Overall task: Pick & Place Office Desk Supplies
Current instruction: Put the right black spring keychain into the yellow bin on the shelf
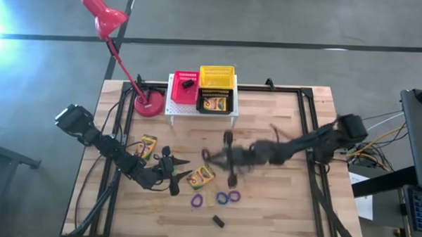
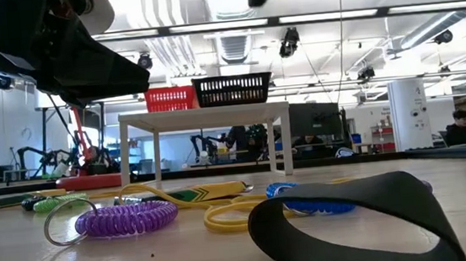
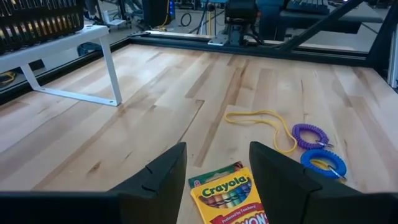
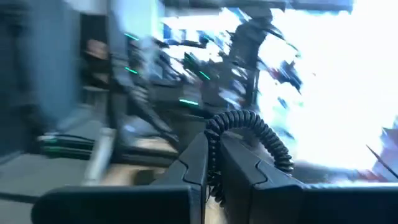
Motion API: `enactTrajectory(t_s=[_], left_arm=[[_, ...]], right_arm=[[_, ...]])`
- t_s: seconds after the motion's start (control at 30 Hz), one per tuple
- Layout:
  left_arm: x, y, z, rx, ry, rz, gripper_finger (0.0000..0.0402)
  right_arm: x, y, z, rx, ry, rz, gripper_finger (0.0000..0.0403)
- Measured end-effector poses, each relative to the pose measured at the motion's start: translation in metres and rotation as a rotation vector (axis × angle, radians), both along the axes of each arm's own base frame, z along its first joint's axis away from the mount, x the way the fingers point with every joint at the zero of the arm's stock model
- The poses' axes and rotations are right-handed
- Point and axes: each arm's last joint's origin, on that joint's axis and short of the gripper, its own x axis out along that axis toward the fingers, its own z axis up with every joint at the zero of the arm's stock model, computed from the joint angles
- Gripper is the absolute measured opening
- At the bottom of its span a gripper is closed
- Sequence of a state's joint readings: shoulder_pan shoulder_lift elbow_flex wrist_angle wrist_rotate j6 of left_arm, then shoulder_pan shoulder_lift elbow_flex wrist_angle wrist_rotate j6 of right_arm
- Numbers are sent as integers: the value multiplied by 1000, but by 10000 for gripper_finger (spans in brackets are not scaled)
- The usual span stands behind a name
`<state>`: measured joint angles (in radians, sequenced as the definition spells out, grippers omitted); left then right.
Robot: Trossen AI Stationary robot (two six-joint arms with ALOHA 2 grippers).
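Observation:
My left gripper (image 3: 217, 155) (image 1: 179, 172) is open and low over the table. A yellow-and-green crayon box (image 3: 227, 196) (image 1: 200, 176) lies flat just ahead of its fingers, untouched. A second crayon box (image 1: 148, 146) lies near the left arm. My right gripper (image 4: 214, 142) (image 1: 228, 160) is above the table's middle, blurred, shut on a black coiled elastic loop (image 4: 249, 124). On the table lie two purple coils (image 3: 310, 134) (image 1: 197, 200), a blue coil (image 3: 323, 162) (image 1: 228, 197), a yellow rubber band (image 3: 261, 120), a black block (image 1: 218, 220) and a black band (image 2: 351, 217). My right gripper pinches the black coiled loop between its two fingers at one part of the ring (image 4: 214, 177). The rest of the coil (image 4: 270, 140) arches out past the fingertips. The wrist view looks out into the room, not at the table, so the loop is lifted clear.
The white rack (image 1: 201, 110) at the far edge carries a red basket (image 1: 185, 86) and a yellow basket (image 1: 217, 77); a crayon box in a black tray (image 1: 215, 102) sits there too. The red lamp's base (image 1: 149, 102) stands left of the rack. Bare wood lies right of centre.

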<state>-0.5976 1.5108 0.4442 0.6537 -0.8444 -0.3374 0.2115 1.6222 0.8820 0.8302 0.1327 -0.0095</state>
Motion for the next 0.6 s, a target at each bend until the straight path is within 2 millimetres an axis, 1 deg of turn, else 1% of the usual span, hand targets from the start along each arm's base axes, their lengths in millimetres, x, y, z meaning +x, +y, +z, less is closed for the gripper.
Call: enactTrajectory(t_s=[0.1, 0.2, 0.27, 0.33, 0.43, 0.53, 0.6], left_arm=[[0, 0, 0, 0, 0, 0, 181], [0, 0, 0, 0, 0, 2, 181], [0, 1, 0, -1, -1, 3, 181], [0, 1, 0, -1, -1, 3, 181], [1, 1, 0, -1, -1, 5, 181], [1, 1, 0, -1, -1, 6, 181], [1, 1, 0, -1, -1, 6, 181]], right_arm=[[-1, -37, 34, 67, 146, -137, 24], [-4, -76, 63, 105, 333, -265, 24], [-6, -101, 77, 102, 444, -340, 24], [-6, -128, 91, 113, 508, -407, 24], [-5, -170, 103, 137, 580, -489, 24], [0, -211, 103, 177, 633, -539, 24], [4, -235, 99, 212, 661, -548, 24]])
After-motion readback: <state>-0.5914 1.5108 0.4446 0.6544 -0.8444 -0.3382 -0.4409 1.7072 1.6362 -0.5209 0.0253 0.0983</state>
